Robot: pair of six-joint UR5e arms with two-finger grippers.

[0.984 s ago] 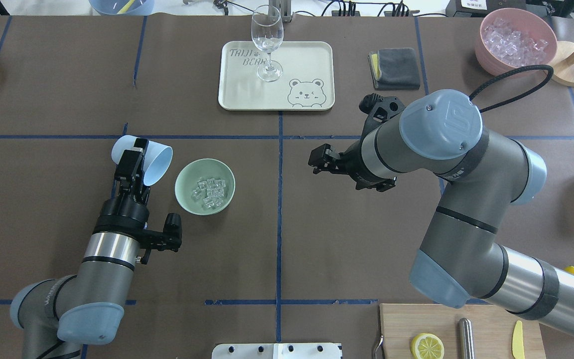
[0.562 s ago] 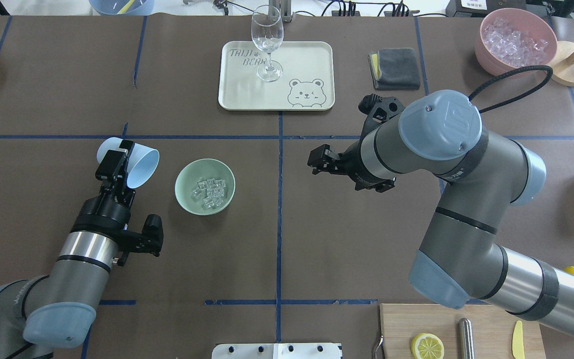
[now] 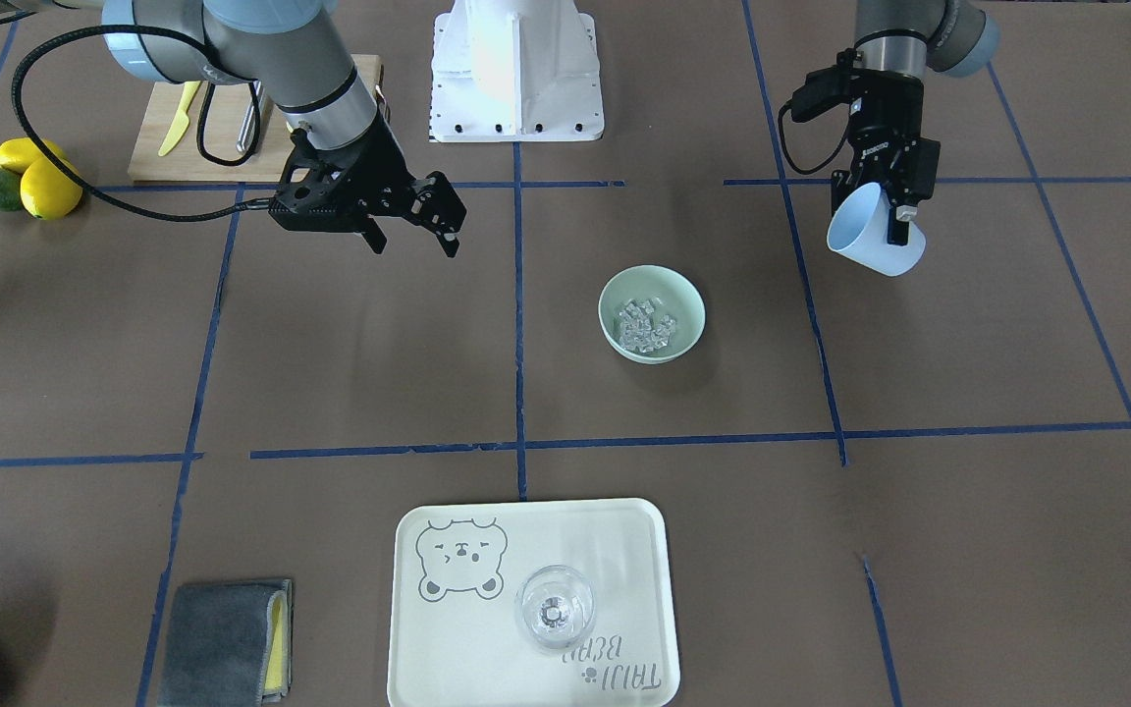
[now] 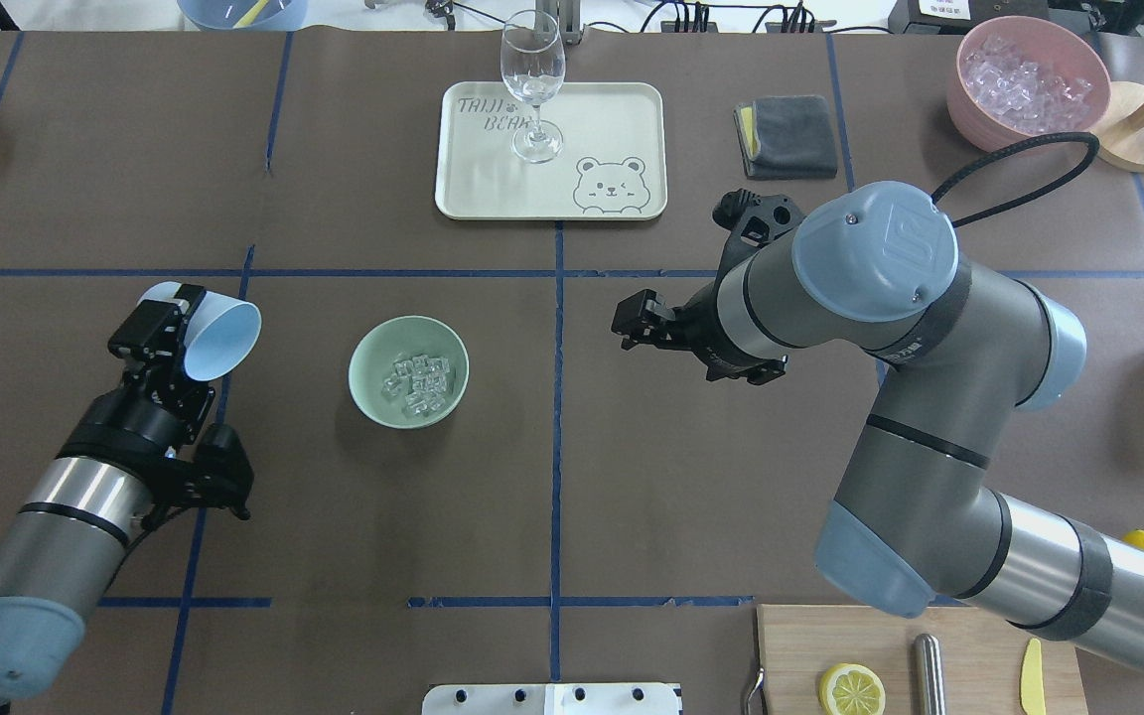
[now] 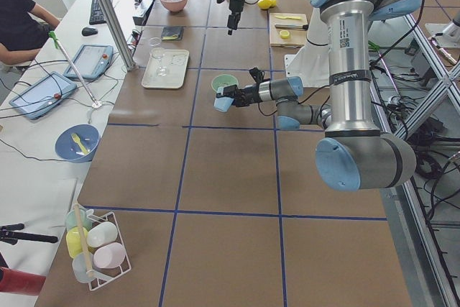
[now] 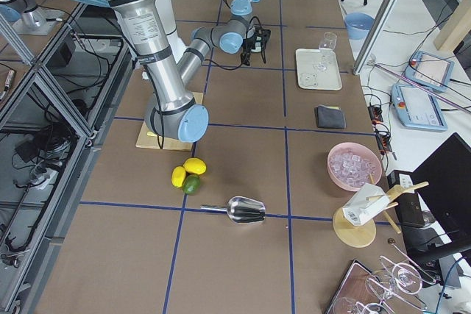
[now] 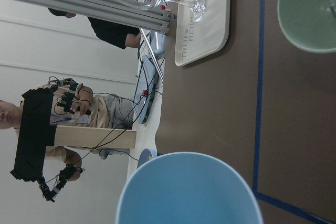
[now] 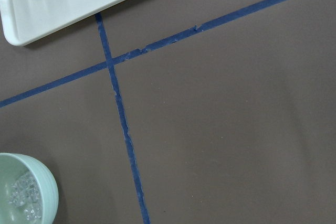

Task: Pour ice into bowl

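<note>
A wine glass stands upright on the cream bear tray, a folded grey cloth lying near it.

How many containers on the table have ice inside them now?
2. The green bowl, near the table's middle, holds a small heap of ice. The pink bowl, at the overhead view's far right corner, holds many cubes. The blue cup shows its inside only partly.
</note>
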